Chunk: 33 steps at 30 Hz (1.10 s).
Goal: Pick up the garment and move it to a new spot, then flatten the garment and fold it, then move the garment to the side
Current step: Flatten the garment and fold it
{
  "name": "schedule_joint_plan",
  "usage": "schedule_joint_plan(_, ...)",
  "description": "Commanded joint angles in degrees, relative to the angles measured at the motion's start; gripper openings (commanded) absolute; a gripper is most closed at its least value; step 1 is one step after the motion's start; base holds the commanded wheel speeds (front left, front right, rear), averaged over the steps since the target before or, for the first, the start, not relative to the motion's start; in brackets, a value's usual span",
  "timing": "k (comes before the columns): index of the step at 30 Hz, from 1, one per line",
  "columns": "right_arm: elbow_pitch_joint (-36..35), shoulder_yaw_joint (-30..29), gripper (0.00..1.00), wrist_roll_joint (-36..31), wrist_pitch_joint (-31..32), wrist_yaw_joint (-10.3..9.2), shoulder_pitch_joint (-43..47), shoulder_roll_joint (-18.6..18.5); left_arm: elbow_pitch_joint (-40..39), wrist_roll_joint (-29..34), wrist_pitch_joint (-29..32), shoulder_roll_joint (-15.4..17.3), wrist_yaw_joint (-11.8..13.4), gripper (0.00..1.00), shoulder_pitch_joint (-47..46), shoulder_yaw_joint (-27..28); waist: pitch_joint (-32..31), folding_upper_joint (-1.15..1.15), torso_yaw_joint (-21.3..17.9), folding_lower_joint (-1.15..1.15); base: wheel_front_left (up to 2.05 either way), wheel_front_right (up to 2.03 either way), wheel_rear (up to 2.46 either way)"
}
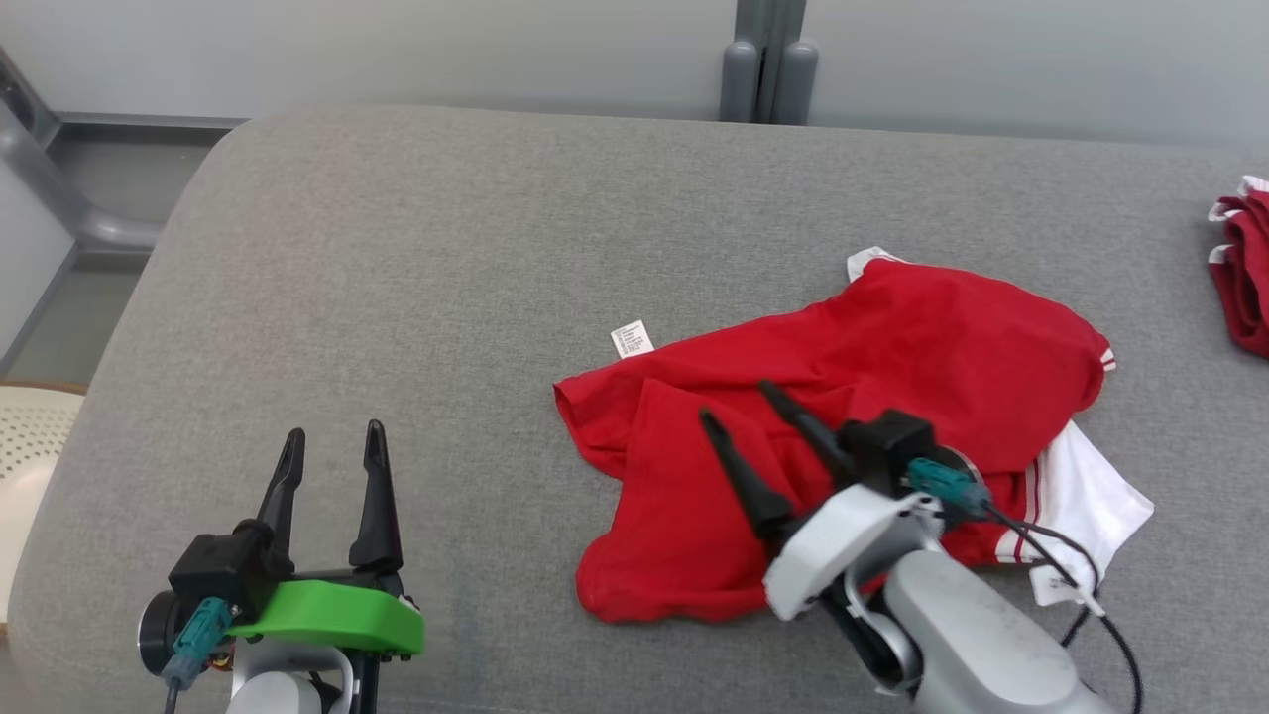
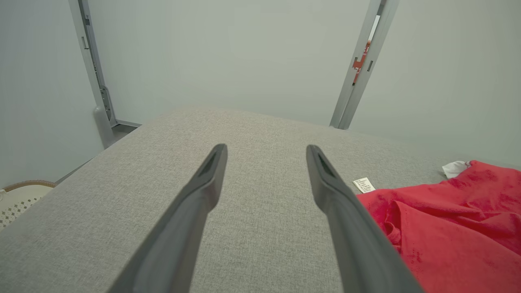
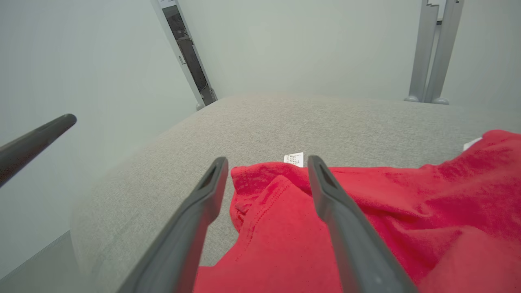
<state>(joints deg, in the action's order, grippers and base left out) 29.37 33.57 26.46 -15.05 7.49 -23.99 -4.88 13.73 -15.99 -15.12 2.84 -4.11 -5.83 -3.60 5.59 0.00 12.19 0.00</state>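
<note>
Garment position: The red garment (image 1: 892, 347) lies crumpled on the grey padded surface (image 1: 446, 248), right of centre. Its layers overlap, and a white panel (image 1: 1095, 496) shows at its near-right corner.
Care label: A white care label (image 1: 632, 339) sticks out at the garment's far-left edge.
Right gripper: The right gripper (image 1: 738, 401) hovers over the near-left part of the garment. Its jaws are wide, with nothing held between them.
Left gripper: The left gripper (image 1: 334, 431) has its jaws wide and empty. It sits over bare surface, well apart from the cloth.
Risk, layered grasp: The folds under the right fingers overlap. If you close here, you will likely pinch several layers, and the garment would then lift as a bundle.
Risk, single-point lift: If you lift with one gripper, expect the cloth to hang bunched, which makes flattening harder.
Risk, soft surface: If you press too deep, the fingers may catch the upholstery along with the cloth.
Risk, neighbouring item: A second red garment (image 1: 1244, 288) lies at the right edge. Dragging rightward could mix the two.
Risk, left edge: The surface rounds off toward a perforated basket (image 1: 30, 426). Cloth set too close to that edge could slide off.
Risk, cable: The right wrist cable (image 1: 1118, 635) hangs near the white panel and could snag it.
</note>
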Motion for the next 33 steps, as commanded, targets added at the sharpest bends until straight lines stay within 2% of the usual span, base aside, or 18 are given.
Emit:
schedule_joint_plan(1, -1.3, -2.62, 1.0, -1.4, -0.13, 0.0, 2.11, -1.41, -0.26, 0.76, -0.01, 0.12, -0.15, 1.0, 0.81, 0.22, -0.84, 0.0, -1.88, 0.0, 0.0, 0.0, 0.0)
schedule_joint_plan(7, -7.61, -14.98, 1.0, -5.2, -0.15, 0.0, 8.6, -5.26, -0.74, 0.86, 0.0, 0.13, -0.16, 1.0, 1.68, 0.9, -1.11, 0.0, -4.12, 0.0, 0.0, 0.0, 0.0)
schedule_joint_plan(13, -9.21, -23.77, 1.0, -8.01, -0.13, 0.0, 13.09, -8.36, -1.12, 0.76, -0.01, 0.13, -0.29, 1.0, 1.32, 1.01, -0.42, 0.0, -5.49, 0.0, 0.0, 0.0, 0.0)
schedule_joint_plan(22, -7.13, -29.12, 1.0, -11.32, 2.17, 0.0, 10.44, -11.95, -1.2, 0.76, 0.0, 0.13, -0.55, 1.0, -0.28, 0.55, 1.32, 0.0, -5.4, 0.0, 0.0, 0.0, 0.0)
schedule_joint_plan(33, 6.56, -31.3, 1.0, -12.48, 6.51, 0.0, 7.13, -14.58, -1.05, 0.43, 0.0, 0.13, -0.57, 1.0, -1.52, 0.03, 3.84, 0.0, -3.48, 0.0, 0.0, 0.0, 0.0)
